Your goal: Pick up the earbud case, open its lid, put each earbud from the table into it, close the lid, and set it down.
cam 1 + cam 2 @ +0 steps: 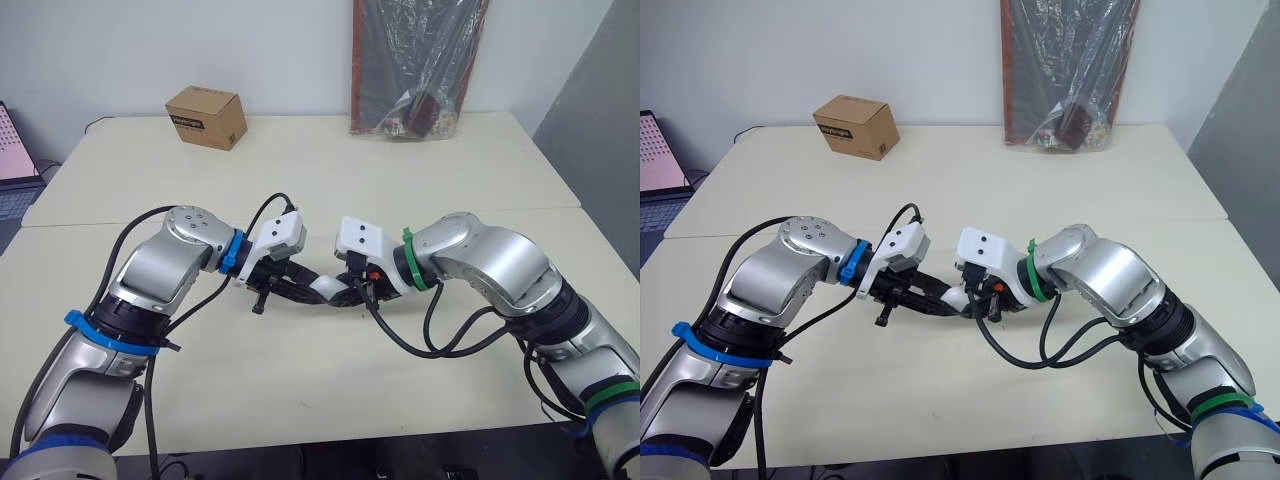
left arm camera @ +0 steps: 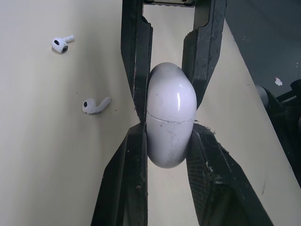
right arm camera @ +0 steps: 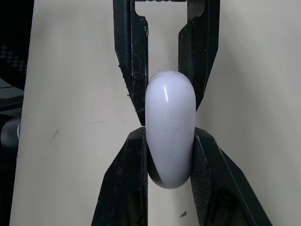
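The white earbud case [image 2: 171, 120], lid closed with its seam showing, hangs just above the table between both arms [image 1: 325, 288]. My left gripper [image 2: 169, 136] is shut on its lower half, and my right gripper [image 3: 170, 140] is shut on it from the opposite end. Each wrist view has the other gripper's black fingers [image 2: 136, 70] coming in from the far side and clamping the case as well. Two white earbuds lie loose on the table beside the case: one [image 2: 94, 105] close by, the other [image 2: 60, 44] farther off.
A small cardboard box [image 1: 206, 117] stands at the back left of the beige table [image 1: 470, 160]. A plastic-wrapped dark panel [image 1: 415, 65] leans on the wall at the back right. A screen [image 1: 12, 150] sits past the left edge.
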`<action>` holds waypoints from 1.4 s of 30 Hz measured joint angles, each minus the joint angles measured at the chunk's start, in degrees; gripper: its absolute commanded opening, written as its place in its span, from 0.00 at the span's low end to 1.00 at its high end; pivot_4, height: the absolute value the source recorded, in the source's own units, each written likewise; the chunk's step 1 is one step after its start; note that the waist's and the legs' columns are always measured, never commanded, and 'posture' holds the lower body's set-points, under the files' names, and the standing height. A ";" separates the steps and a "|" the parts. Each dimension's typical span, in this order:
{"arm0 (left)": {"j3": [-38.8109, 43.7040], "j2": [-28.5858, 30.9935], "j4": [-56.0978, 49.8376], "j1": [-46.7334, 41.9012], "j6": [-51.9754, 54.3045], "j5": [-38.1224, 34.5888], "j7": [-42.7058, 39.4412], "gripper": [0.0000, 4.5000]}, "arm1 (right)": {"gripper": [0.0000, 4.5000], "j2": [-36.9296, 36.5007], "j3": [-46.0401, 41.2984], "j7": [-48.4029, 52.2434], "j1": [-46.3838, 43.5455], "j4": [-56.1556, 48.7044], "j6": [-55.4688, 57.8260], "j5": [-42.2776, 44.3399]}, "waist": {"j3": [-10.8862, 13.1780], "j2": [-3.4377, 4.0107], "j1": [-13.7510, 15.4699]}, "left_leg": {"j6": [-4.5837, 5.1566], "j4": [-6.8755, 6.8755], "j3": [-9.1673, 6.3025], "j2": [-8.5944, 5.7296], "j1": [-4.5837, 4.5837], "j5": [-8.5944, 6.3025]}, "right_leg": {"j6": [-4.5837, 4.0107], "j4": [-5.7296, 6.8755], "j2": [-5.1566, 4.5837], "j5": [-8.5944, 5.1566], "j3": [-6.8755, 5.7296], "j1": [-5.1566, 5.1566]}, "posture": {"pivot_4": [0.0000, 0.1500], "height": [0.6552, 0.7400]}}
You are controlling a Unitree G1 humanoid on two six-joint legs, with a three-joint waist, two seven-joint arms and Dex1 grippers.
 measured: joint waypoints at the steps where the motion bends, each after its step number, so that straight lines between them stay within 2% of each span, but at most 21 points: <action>1: 0.19 -0.30 0.01 0.23 -0.24 0.00 0.46 0.17 | 0.40 -0.04 -0.03 0.16 0.00 -0.01 -0.01 0.00 | 0.00 0.00 0.01 | 0.00 0.00 0.00 0.00 0.00 0.00 | 0.00 0.00 0.00 0.00 0.00 0.00 | 1.00 1.00; 3: 0.52 -0.57 0.01 0.63 -0.28 -0.01 1.44 0.17 | 0.55 -0.14 -0.08 0.48 0.09 -0.05 -0.09 0.07 | 0.00 0.00 0.00 | 0.00 0.01 0.00 0.00 0.00 0.00 | 0.00 0.01 0.00 0.00 0.00 0.00 | 1.00 1.00; 12: 3.78 -0.53 -0.74 5.12 0.31 -2.13 4.14 0.17 | 0.55 -2.58 -7.66 0.55 3.45 -4.46 0.71 4.48 | 0.00 0.00 0.08 | 0.00 0.02 -0.01 0.00 0.00 0.00 | 0.00 0.02 -0.02 0.00 -0.01 0.01 | 1.00 1.00; 17: 10.53 -4.37 -0.48 10.50 -1.32 -5.45 8.78 0.17 | 0.55 -0.62 -16.69 -5.35 9.69 -7.50 1.78 6.45 | -0.01 -0.01 0.15 | 0.00 0.06 -0.02 0.00 0.03 0.00 | 0.00 0.08 -0.03 0.00 0.00 0.05 | 1.00 1.00; 21: 15.06 -8.24 0.60 14.10 -4.89 -9.54 9.11 0.17 | 0.55 2.46 -19.97 -10.94 14.64 -10.16 0.02 6.36 | -0.09 -0.05 0.10 | 0.00 0.08 0.00 0.01 0.06 0.00 | 0.00 0.17 -0.04 0.01 0.02 0.04 | 1.00 1.00; 30: 15.69 -10.46 2.60 15.74 -6.68 -11.99 8.78 0.17 | 0.55 5.73 -20.30 -16.51 17.77 -11.05 -1.88 6.39 | -0.09 -0.05 0.09 | -0.01 0.36 0.02 -0.03 0.12 0.00 | 0.00 0.41 -0.01 0.00 0.06 0.10 | 1.00 1.00; 42: 15.69 -8.66 2.28 16.83 -6.62 -13.01 8.71 0.17 | 0.55 7.16 -19.22 -16.82 17.56 -9.22 -2.97 6.55 | -0.09 -0.05 0.03 | 0.00 0.37 0.01 -0.02 0.12 0.00 | 0.00 0.44 0.01 0.00 0.07 0.09 | 1.00 1.00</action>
